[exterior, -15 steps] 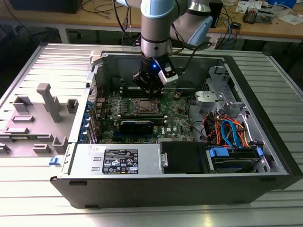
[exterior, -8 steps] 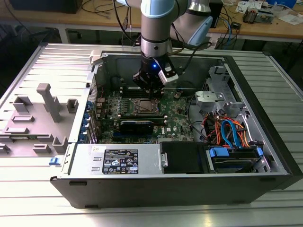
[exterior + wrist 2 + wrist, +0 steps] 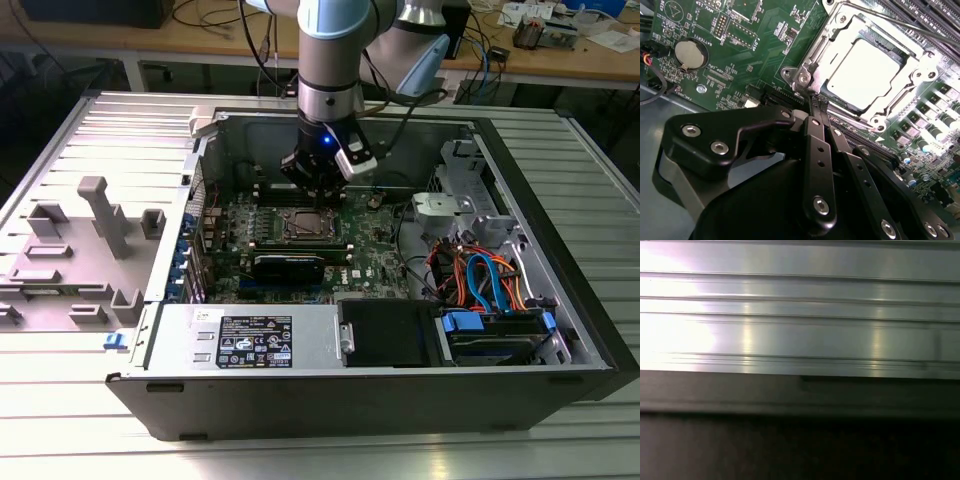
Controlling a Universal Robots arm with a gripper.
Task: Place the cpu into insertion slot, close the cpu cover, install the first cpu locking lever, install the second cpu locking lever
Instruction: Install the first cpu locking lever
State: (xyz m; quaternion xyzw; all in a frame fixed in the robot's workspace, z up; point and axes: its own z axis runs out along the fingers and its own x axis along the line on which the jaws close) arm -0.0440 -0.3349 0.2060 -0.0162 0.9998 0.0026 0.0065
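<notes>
The cpu (image 3: 866,75) sits flat in the slot (image 3: 812,67), and the cover (image 3: 912,67) looks folded down around it, its window framing the silver top. I judge the chip light, stiff and fragile underneath, so any handling belongs at its edges, never the face. The cover is thin springy sheet; push it on the frame, not the window. My gripper (image 3: 816,100) hangs just beside the socket's corner, fingers pressed together with nothing pinched between them, tips close to a thin wire lever (image 3: 900,22) running along the socket's edge. In the exterior view the gripper (image 3: 318,190) stands over the board (image 3: 375,255) inside the case (image 3: 560,290). Whether either lever is hooked I can't quite tell; the fingers hide the near corner, and the first wrist view gives me ribbed metal, probably the table (image 3: 800,315).
</notes>
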